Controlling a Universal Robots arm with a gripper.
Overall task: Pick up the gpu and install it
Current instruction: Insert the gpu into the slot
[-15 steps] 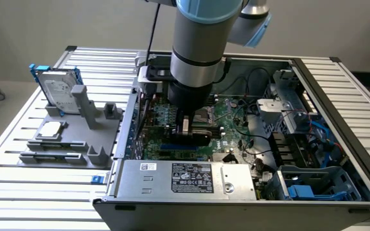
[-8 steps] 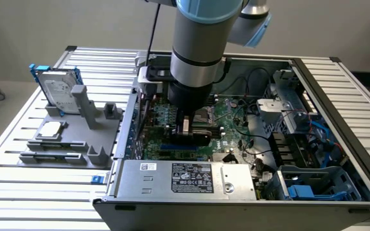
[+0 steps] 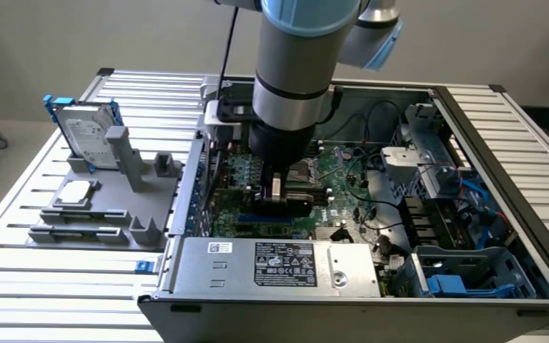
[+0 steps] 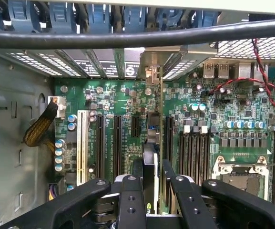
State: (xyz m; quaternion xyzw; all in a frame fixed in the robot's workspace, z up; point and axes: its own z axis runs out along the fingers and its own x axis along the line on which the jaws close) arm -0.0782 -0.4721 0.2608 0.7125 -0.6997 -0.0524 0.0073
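Note:
My gripper [image 3: 277, 194] is down inside the open computer case [image 3: 503, 143], just over the green motherboard [image 3: 337, 168]. It is shut on the gpu [image 4: 150, 155], a thin card with a black cover seen edge-on between the two black fingers [image 4: 136, 177]. The card stands upright in line with one of the long black expansion slots. Its silver bracket [image 4: 151, 71] reaches the slotted rear wall of the case. In the exterior view the gpu [image 3: 299, 204] shows as a dark strip under the wrist. I cannot tell whether its edge sits in the slot.
A silver power supply [image 3: 274, 264] fills the case's near side, and a blue drive cage [image 3: 475, 282] sits at the exterior view's right. On the slatted table, a grey fixture [image 3: 94, 207] holds a hard drive in a blue frame [image 3: 88, 132]. Red wires [image 4: 266, 71] and a yellow-sleeved cable [image 4: 39, 129] flank the slots.

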